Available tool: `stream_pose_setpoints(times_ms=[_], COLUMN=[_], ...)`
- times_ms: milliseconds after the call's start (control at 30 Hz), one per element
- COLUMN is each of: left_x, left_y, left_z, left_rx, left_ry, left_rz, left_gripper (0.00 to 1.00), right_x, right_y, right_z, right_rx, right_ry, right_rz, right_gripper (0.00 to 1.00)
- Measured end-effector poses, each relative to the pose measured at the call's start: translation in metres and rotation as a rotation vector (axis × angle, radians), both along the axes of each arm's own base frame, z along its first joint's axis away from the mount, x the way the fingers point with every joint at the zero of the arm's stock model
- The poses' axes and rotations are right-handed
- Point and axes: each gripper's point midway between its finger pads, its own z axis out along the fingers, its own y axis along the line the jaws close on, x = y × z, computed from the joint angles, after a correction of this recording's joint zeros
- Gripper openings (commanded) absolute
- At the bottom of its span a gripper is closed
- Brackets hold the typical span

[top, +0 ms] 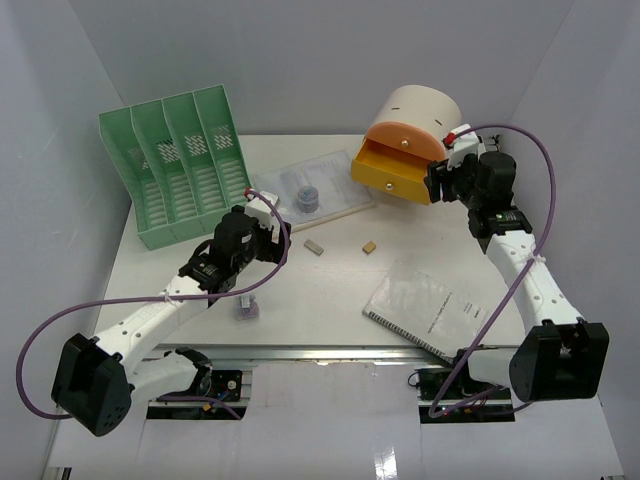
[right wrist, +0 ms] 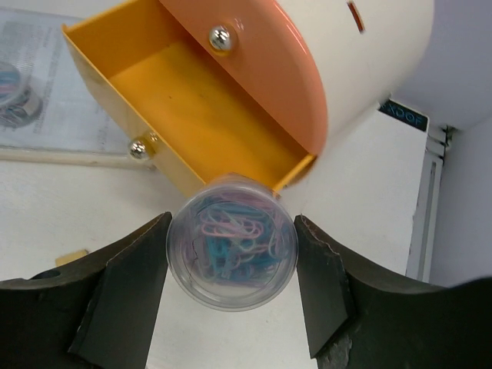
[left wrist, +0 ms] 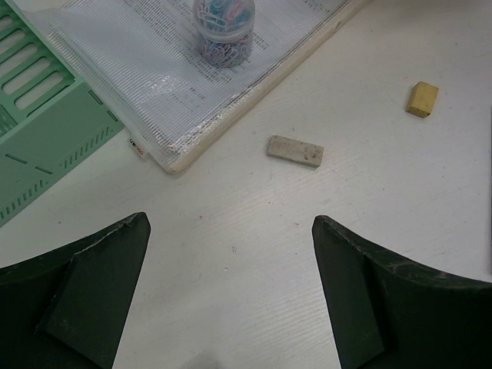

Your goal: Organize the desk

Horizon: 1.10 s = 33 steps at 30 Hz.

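A white table (top: 440, 250) with rails at its edges is shown from above. Near its far right corner, a clear jar of paper clips (right wrist: 231, 254) is held between the fingers of the right gripper (right wrist: 232, 224), just before an open yellow drawer (right wrist: 192, 115). The left gripper (left wrist: 229, 221) is spread wide and empty above the table's middle, near a grey eraser (left wrist: 295, 151).

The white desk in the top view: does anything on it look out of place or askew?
Yes. A small grey rectangular eraser and a small yellow block lie loose on the white desk, a white spiral notebook lies askew near the front edge, and the yellow plastic drawer of the round cream box stands pulled out.
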Motion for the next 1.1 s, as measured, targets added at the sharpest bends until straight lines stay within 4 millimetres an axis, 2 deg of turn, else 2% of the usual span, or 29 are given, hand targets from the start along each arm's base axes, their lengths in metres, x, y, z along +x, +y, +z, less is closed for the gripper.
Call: stream_pose_setpoints(times_ms=[133,333,433,467,600,767,800,867,900,1000,1100], left_x=[0.000,0.000,0.000,0.000,0.000,0.001,0.001,0.002,0.003,0.009,0.031], left_y=[0.000,0.000,0.000,0.000,0.000,-0.001,-0.002,-0.004,-0.006,-0.014,-0.023], left_z=[0.000,0.000,0.000,0.000,0.000,-0.008,-0.010,-0.015,-0.018,-0.027,-0.029], left_rx=[0.000,0.000,0.001,0.000,0.001,0.009,0.009,0.000,-0.010,-0.050,-0.092], left_ry=[0.000,0.000,0.000,0.000,0.001,0.020,0.027,0.047,0.057,0.120,0.183], left_rz=[0.000,0.000,0.000,0.000,0.000,-0.001,-0.001,-0.005,-0.007,-0.012,0.014], left_gripper=[0.98,0.98,0.98,0.98,0.98,0.98,0.98,0.98,0.98,0.98,0.98], right_x=[0.017,0.043,0.049,0.050,0.052,0.054,0.054,0.055,0.055,0.055,0.053], right_y=[0.016,0.025,0.024,0.023,0.019,0.016,0.016,0.015,0.015,0.016,0.017], right_z=[0.004,-0.013,-0.012,-0.012,-0.016,-0.016,-0.016,-0.015,-0.015,-0.014,-0.013], right_rx=[0.008,0.012,0.012,0.010,0.001,-0.010,-0.012,-0.014,-0.018,-0.021,-0.017], right_ry=[0.003,0.046,0.037,0.034,0.039,0.037,0.034,0.029,0.026,0.023,0.024], right_rz=[0.039,0.029,0.016,0.010,-0.011,-0.029,-0.030,-0.031,-0.030,-0.024,-0.012], right_gripper=[0.08,0.13,0.23,0.33,0.38,0.84,0.91,0.97,0.99,0.94,0.90])
